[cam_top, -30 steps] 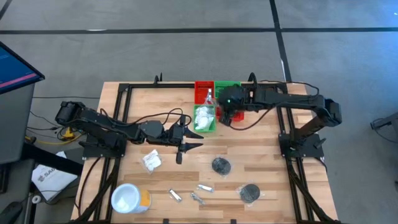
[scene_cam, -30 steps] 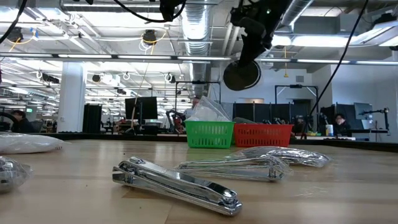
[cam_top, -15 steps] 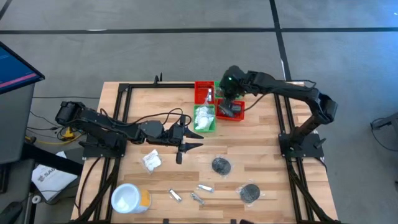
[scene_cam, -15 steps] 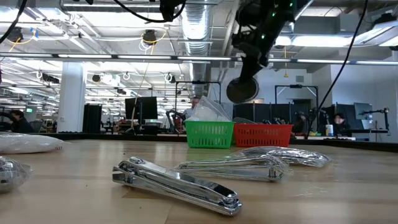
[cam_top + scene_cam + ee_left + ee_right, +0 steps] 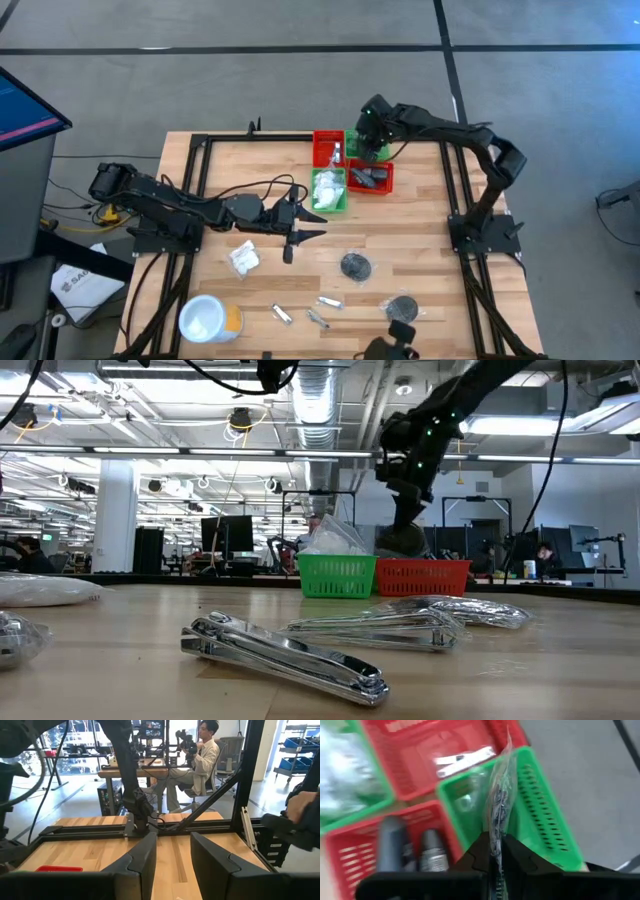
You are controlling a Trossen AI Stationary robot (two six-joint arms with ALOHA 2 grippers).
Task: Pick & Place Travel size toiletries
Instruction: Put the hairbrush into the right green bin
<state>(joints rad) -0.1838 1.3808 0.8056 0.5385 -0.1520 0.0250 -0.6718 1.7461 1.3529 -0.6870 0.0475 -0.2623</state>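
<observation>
My right gripper point(image 5: 372, 143) is over the far green bin point(image 5: 380, 150), shut on a black round disc in clear wrap point(image 5: 496, 815); it also shows in the low view point(image 5: 404, 532) above the bins. My left gripper point(image 5: 303, 226) is open and empty over the table's middle left, and its own view point(image 5: 172, 865) shows the gap. On the table lie a white packet point(image 5: 243, 258), two wrapped black discs point(image 5: 355, 266) point(image 5: 402, 309) and silver nail clippers. White packets fill the near green bin point(image 5: 329, 190). Dark grey bottles point(image 5: 395, 845) lie in the near red bin point(image 5: 371, 179). My right gripper pinches the wrapped disc's lower edge point(image 5: 495, 845) between its two fingers. The disc shows edge-on and stands out past the fingertips, with the clear wrap's rim point(image 5: 508, 745) sticking out beyond it. It is lifted clear, over the far green bin's opening.
A far red bin point(image 5: 328, 147) holds a silver nail clipper. A larger white tub with an orange side point(image 5: 208, 320) stands at the near left corner. Black frame rails point(image 5: 200, 150) run along the table's edges. People sit at desks beyond the table point(image 5: 200, 755).
My right gripper has carried the wrapped disc from above the near red bin toward the table's far edge and down, and now stands low over the far green bin. It stays shut on the disc. The left arm has kept still.
</observation>
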